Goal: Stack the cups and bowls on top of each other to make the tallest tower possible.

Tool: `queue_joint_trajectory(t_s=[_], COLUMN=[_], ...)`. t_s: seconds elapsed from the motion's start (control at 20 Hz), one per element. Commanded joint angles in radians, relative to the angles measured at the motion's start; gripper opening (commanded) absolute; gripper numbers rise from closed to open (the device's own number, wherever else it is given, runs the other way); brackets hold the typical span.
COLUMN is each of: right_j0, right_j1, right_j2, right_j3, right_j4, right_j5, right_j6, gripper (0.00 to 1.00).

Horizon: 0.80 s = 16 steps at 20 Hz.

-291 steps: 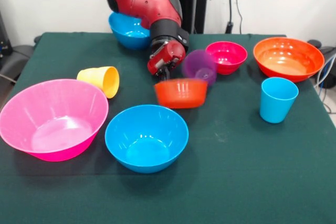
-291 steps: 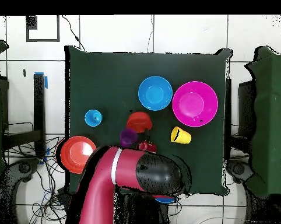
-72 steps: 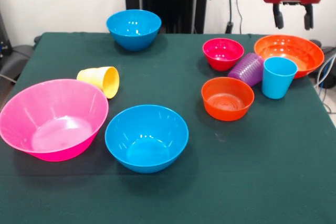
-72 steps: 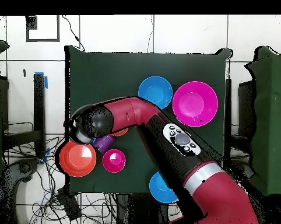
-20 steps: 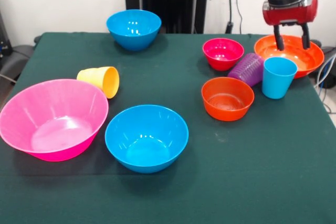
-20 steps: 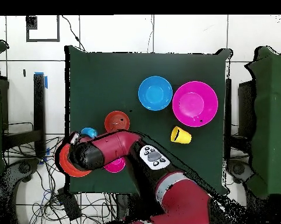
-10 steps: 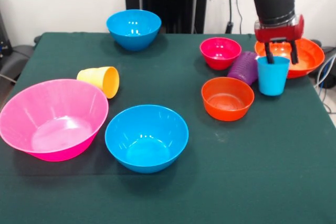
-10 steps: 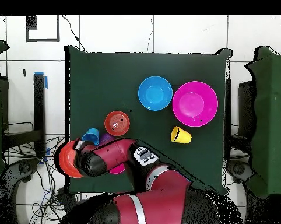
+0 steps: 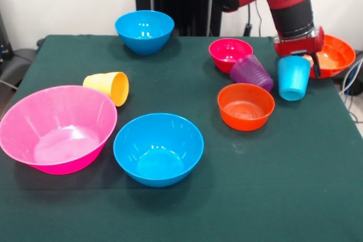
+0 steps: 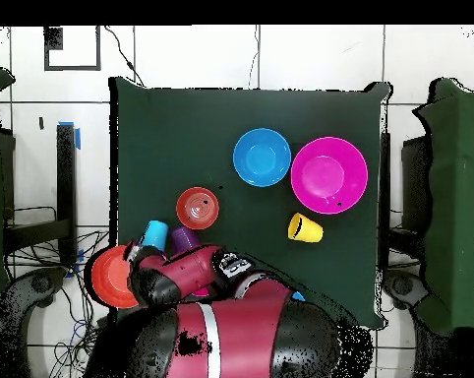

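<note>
My gripper [image 9: 297, 63] is open and pressed against the rim of the light blue cup [image 9: 293, 79] at the right of the table, and the cup stands slightly tilted on the cloth. The cup also shows in the overhead view [image 10: 154, 234]. The ribbed purple cup [image 9: 251, 73] lies tipped beside it. The small orange-red bowl [image 9: 245, 105] sits in front of the purple cup and the small magenta bowl [image 9: 230, 54] sits behind it. The wide orange bowl [image 9: 336, 54] is behind the gripper. Nothing is stacked.
The yellow cup [image 9: 109, 86] lies on its side at the left. The big pink bowl [image 9: 57, 127] and a blue bowl [image 9: 158, 147] sit at the near left. A second blue bowl [image 9: 144, 29] is at the far edge. My arm [image 10: 231, 335] hides the table's near part in the overhead view.
My gripper came down from above onto the light blue cup and pressed against its rim, and the cup now tilts. The purple cup and magenta bowl shifted left. The wide orange bowl shifted right.
</note>
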Motion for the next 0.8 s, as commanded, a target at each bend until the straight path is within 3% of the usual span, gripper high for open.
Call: queue_joint_trajectory(t_s=[0.05,0.1,0.25,0.3,0.35,0.55,0.8], right_j0=[0.070,0.105,0.074,0.066,0.091,0.016,-0.093], right_j1=[0.085,0.090,0.112,0.112,0.097,0.016,-0.202], right_j2=[-0.120,-0.163,-0.131,-0.116,-0.152,-0.057,0.072], right_j3=[-0.111,-0.128,-0.154,-0.168,-0.174,-0.124,0.025], right_j4=[-0.015,0.004,-0.015,-0.020,0.010,-0.017,0.059], right_j5=[-0.025,-0.065,-0.034,-0.074,-0.100,0.063,0.289], right_j6=[0.013,0.012,-0.002,0.004,0.015,-0.017,-0.025], gripper=[1.00,0.00,0.00,0.00,0.00,0.00,0.00])
